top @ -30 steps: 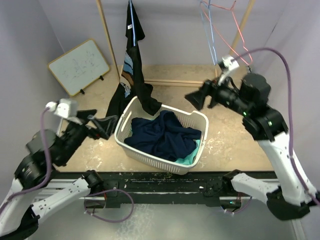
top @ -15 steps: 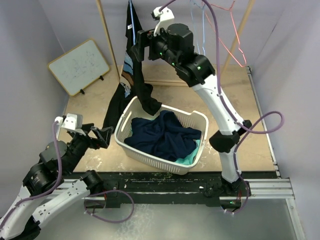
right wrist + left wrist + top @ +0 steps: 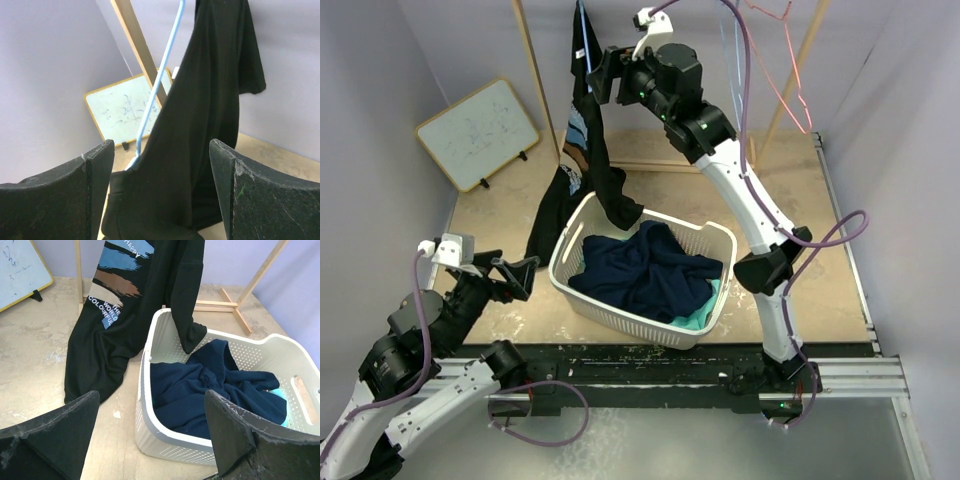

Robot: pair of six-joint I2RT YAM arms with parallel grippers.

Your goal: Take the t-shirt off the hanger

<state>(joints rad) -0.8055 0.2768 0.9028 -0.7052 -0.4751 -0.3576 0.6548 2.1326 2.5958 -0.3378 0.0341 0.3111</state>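
A black t-shirt (image 3: 582, 140) with a striped print hangs on a light-blue hanger (image 3: 583, 40) from the rack at the back. Its hem lies on the table left of the basket, and one part drapes over the basket rim. My right gripper (image 3: 602, 78) is raised beside the shirt's top, open. In the right wrist view the t-shirt (image 3: 210, 125) and the hanger's wire (image 3: 160, 85) lie ahead between the spread jaws of the right gripper (image 3: 161, 145), apart from both. My left gripper (image 3: 520, 272) is open and raised at the near left. In the left wrist view, the left gripper (image 3: 150, 395) faces the t-shirt (image 3: 125, 315) with nothing held.
A white laundry basket (image 3: 660, 335) holds navy clothes (image 3: 645, 270) in the middle of the table; its corner (image 3: 145, 390) is close before my left gripper. A whiteboard (image 3: 478, 133) leans at the back left. Wooden rack posts (image 3: 535, 70) and spare wire hangers (image 3: 775, 60) stand behind.
My right arm has swung from the right side up and over to the shirt's top on the rack. My left arm has drawn back toward the near left corner.
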